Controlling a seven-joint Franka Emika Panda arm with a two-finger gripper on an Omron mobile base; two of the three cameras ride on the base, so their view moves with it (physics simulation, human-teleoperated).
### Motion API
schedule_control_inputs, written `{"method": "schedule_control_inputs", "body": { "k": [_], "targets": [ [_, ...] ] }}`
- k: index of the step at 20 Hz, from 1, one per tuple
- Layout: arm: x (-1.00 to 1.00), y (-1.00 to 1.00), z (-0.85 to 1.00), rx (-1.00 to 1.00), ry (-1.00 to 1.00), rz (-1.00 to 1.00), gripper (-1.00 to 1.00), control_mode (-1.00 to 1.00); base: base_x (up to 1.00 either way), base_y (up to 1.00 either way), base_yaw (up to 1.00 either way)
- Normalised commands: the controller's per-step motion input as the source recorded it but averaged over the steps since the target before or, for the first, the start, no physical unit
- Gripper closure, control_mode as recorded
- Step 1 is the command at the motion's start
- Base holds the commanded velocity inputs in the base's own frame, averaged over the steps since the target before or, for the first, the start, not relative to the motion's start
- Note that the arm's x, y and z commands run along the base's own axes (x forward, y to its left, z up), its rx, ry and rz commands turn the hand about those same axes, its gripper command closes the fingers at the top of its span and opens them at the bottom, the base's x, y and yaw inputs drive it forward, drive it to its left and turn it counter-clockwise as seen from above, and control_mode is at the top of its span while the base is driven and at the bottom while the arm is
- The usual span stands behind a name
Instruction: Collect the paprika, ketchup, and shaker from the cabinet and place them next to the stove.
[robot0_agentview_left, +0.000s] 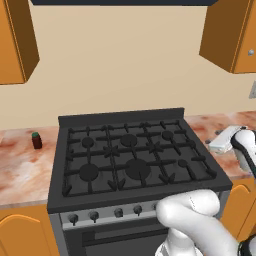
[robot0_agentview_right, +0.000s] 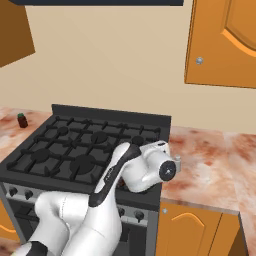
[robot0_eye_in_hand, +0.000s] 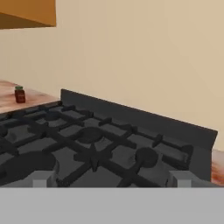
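Paprika (robot0_agentview_left: 36, 140) small and blurry on tabletop (robot0_agentview_left: 20, 165) left of stove (robot0_agentview_left: 130, 160), gripper (robot0_eye_in_hand: 111, 178) wide open, empty, low over stove's right edge.

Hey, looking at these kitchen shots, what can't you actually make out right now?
- Cabinet interior: right base view, its closed door hides the shelf.
- Paprika label: left base view, the jar is too small to read.
- Gripper: hand view, only two finger tips rise at the bottom edge; nothing sits between them.
- Stove knobs on the right: left base view, the arm covers them.
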Motion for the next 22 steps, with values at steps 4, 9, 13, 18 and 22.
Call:
{"method": "schedule_control_inputs", "body": {
  "k": [4, 9, 13, 18, 22],
  "targets": [
    [-0.2, 0.94, 0.17, -0.02, 0.07, -0.23, -1.0, -1.0, 0.0, 0.0, 0.0],
    [-0.29, 0.86, 0.14, 0.0, 0.07, -0.23, -1.0, -1.0, 0.0, 0.0, 0.0],
    [-0.31, 0.79, 0.09, 0.0, 0.09, -0.22, -1.0, -1.0, 0.0, 0.0, 0.0],
    [-0.39, 0.65, 0.06, 0.0, 0.09, -0.2, -1.0, -1.0, 0.0, 0.0, 0.0],
    [-0.5, 0.43, 0.01, 0.0, 0.09, -0.16, -1.0, -1.0, 0.0, 0.0, 0.0]
  ]
}}
